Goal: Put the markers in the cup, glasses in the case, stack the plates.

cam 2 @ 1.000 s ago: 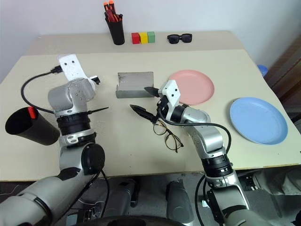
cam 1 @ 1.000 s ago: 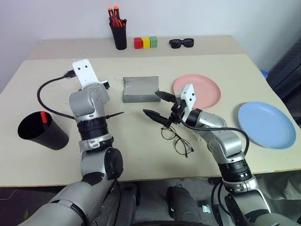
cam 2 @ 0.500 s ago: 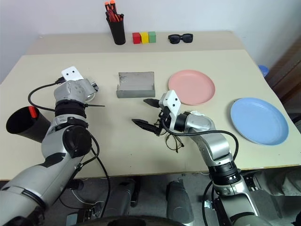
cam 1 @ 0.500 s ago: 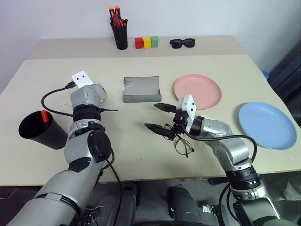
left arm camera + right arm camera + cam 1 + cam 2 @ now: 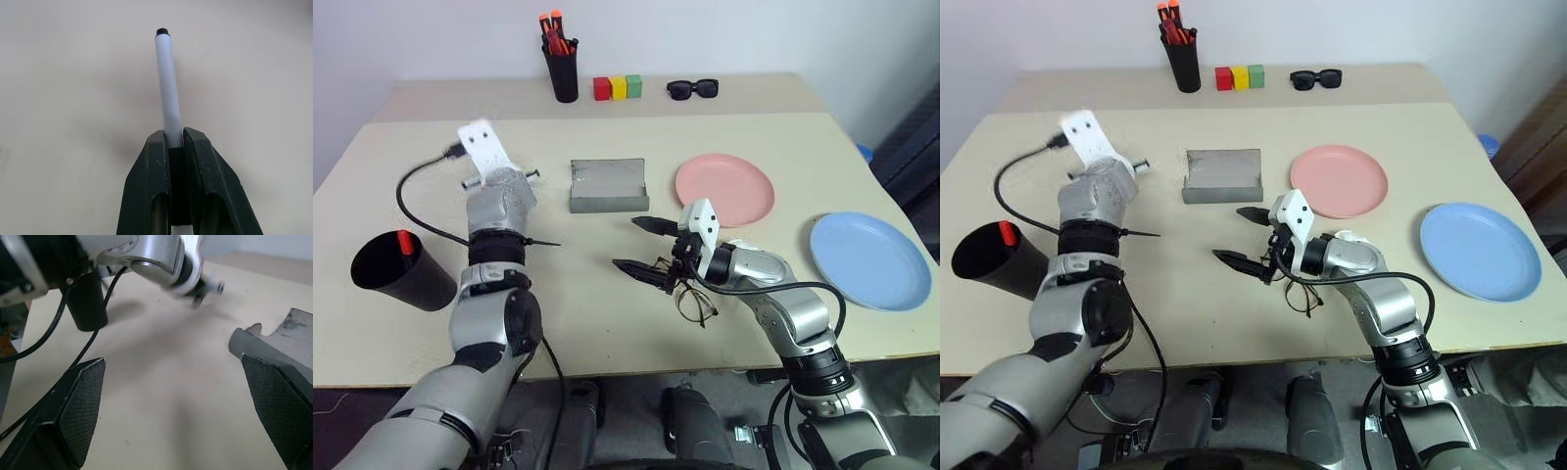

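**White marker gripped, right end effector spread**

The left end effector (image 5: 176,147) pinches the white marker (image 5: 168,88) above the bench (image 5: 607,294). The right end effector (image 5: 644,245) gapes wide, empty, over the glasses (image 5: 695,302). From there, the black cup (image 5: 396,274) with the red-capped marker (image 5: 405,242) sits at 9 o'clock, the grey case (image 5: 607,186) at 11.

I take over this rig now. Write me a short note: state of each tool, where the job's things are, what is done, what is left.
Left tool: shut on the white marker, held above the table.
Right tool: open, holding nothing, just above the glasses.
Black cup at the table's left edge, with the red-capped marker inside.
Grey case lies open at mid-table.
Pink plate and blue plate lie apart on the right.
Done: one marker in the cup.
Left: white marker into the cup, glasses into the case, plates stacked.
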You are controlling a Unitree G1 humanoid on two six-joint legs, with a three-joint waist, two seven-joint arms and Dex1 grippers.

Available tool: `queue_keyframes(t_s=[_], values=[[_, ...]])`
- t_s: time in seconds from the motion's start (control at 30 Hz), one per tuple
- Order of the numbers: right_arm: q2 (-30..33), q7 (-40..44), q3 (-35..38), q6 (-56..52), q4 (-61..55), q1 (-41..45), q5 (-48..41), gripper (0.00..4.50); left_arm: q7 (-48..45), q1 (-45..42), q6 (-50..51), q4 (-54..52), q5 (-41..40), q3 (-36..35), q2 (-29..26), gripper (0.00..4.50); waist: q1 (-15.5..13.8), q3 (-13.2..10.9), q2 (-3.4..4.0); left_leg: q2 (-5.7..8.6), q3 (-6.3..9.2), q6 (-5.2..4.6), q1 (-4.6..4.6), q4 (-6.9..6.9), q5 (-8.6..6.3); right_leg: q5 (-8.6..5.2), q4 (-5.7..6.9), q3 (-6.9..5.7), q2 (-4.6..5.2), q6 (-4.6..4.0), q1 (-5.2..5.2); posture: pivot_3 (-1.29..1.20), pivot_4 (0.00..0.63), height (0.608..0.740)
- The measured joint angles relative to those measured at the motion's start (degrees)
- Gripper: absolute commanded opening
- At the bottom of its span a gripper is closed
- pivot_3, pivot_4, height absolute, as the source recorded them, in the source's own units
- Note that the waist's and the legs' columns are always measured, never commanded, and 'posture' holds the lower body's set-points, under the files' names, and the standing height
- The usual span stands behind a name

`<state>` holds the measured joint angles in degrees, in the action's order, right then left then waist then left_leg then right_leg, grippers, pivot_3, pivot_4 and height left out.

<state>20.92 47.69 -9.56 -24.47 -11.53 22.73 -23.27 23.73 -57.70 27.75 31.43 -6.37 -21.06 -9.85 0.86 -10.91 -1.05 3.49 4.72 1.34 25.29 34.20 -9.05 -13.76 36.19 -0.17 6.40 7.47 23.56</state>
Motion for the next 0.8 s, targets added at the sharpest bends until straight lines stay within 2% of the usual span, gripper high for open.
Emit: queue_keyframes(t_s=[0.13,0.23,0.47,0.6,0.8], values=[[0.0,-0.1,0.0,1.0,0.4,-0.1,0.5,4.5,-6.9,9.4,-7.0,-21.4,0.2,4.4,-1.5,0.03,0.3,0.0,0.03,-0.04,-0.05,0.01,-0.05,-0.08,0.0,0.0,-0.01,0.07,0.0,-0.01,0.02,0.0,0.15,0.74],[-0.1,0.1,0.0,1.3,0.4,-0.3,0.4,4.5,-9.6,16.7,-7.1,-34.5,-0.2,3.9,-3.6,0.03,0.0,0.0,0.03,-0.05,-0.02,0.0,-0.05,-0.06,0.0,0.01,-0.01,0.07,-0.01,-0.03,0.01,0.0,0.15,0.74],[-1.2,4.4,-0.2,2.3,-0.1,-0.9,-3.0,4.5,-11.2,31.4,-0.4,-60.4,-3.2,-6.5,-7.8,0.03,-0.1,0.0,0.02,-0.08,0.03,-0.01,-0.06,-0.03,-0.01,0.0,-0.07,0.04,-0.01,-0.05,-0.08,0.0,0.15,0.74],[-2.7,6.6,-1.3,5.8,-0.2,-0.9,-3.0,4.5,-11.4,39.6,2.4,-67.9,-4.2,-10.1,-7.2,0.03,-0.3,0.0,-0.01,-0.08,0.06,-0.02,-0.11,0.02,-0.01,-0.01,-0.07,0.01,-0.02,-0.06,-0.16,0.0,0.15,0.74],[-3.7,9.7,-4.2,8.7,0.1,-0.4,-2.4,4.5,-11.5,49.3,2.9,-73.7,-4.3,-11.5,-3.0,0.03,-0.2,0.1,-0.04,-0.15,0.05,-0.01,-0.15,0.01,-0.01,-0.04,-0.08,0.01,-0.06,-0.11,-0.18,0.0,0.15,0.74]])
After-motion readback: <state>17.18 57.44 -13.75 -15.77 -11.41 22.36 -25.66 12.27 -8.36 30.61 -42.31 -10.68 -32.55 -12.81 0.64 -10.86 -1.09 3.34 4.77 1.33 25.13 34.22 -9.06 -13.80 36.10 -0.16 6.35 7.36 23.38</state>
